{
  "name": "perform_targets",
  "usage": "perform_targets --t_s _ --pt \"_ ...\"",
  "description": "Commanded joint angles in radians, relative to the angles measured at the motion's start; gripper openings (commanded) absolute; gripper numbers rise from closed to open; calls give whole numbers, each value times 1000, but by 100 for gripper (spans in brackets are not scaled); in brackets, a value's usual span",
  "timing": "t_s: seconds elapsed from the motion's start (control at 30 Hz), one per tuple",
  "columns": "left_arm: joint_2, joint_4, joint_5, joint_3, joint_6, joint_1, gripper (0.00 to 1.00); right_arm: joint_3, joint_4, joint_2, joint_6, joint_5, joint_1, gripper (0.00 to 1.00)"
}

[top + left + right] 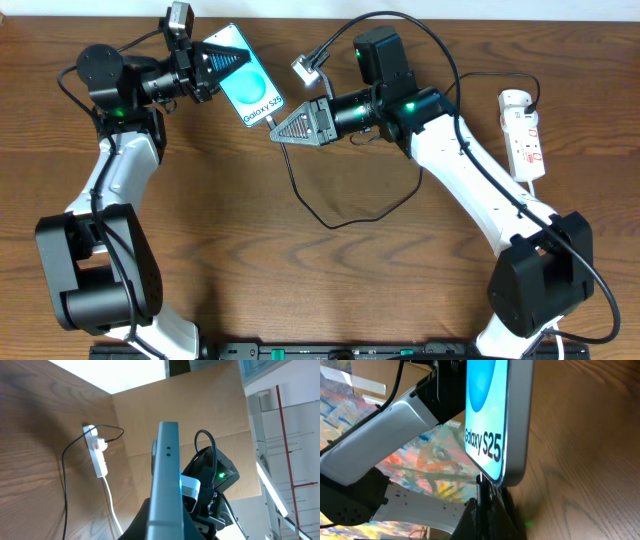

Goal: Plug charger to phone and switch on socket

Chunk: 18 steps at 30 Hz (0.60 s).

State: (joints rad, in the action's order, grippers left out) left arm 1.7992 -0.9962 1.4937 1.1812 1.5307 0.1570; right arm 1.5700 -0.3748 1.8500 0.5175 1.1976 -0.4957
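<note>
Clamping the stiff, slick phone [255, 95] edgewise in my left claw [238, 63]; right claw [278, 130] pinches the limp charger [335, 227] by its plug.

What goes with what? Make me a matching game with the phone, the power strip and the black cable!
Things:
1. phone
2. power strip
3. cable

Clues:
A. white, lying on the right of the table
B. black, looping across the middle
C. blue screen, held in the left tool

Pairs: 1-C, 2-A, 3-B

"Galaxy S25" black on white band, phone [487, 415] screen.
</note>
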Motion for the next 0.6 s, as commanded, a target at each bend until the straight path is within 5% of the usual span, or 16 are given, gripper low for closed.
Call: perform_targets --t_s 0.0,0.57 --pt "-4 -13 77 15 2 -11 7 11 21 -17 38 -40 10 1" --pt "-4 -13 77 15 2 -11 8 5 53 -17 144 -53 10 1"
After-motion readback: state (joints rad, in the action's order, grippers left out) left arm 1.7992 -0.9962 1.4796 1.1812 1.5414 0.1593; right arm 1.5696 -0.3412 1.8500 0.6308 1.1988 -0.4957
